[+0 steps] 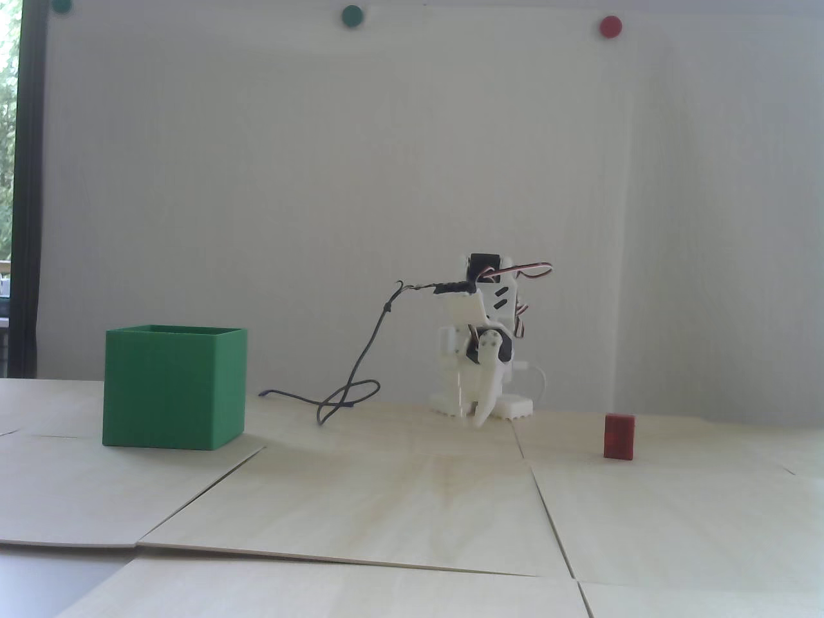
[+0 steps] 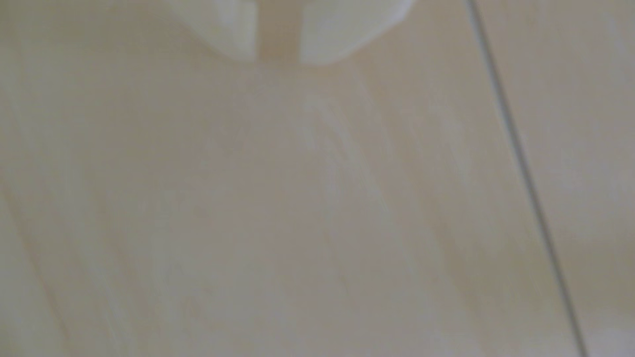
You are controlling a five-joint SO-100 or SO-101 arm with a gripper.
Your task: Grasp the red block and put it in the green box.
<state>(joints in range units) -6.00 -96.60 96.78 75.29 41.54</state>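
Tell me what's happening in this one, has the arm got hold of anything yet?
Not yet. The white arm sits folded at the back of the table, its gripper pointing down near the surface and holding nothing. The wrist view shows only bare wood with a narrow gap between the fingertips. The red block stands untouched to the right in the fixed view, and the green box sits apart on the left.
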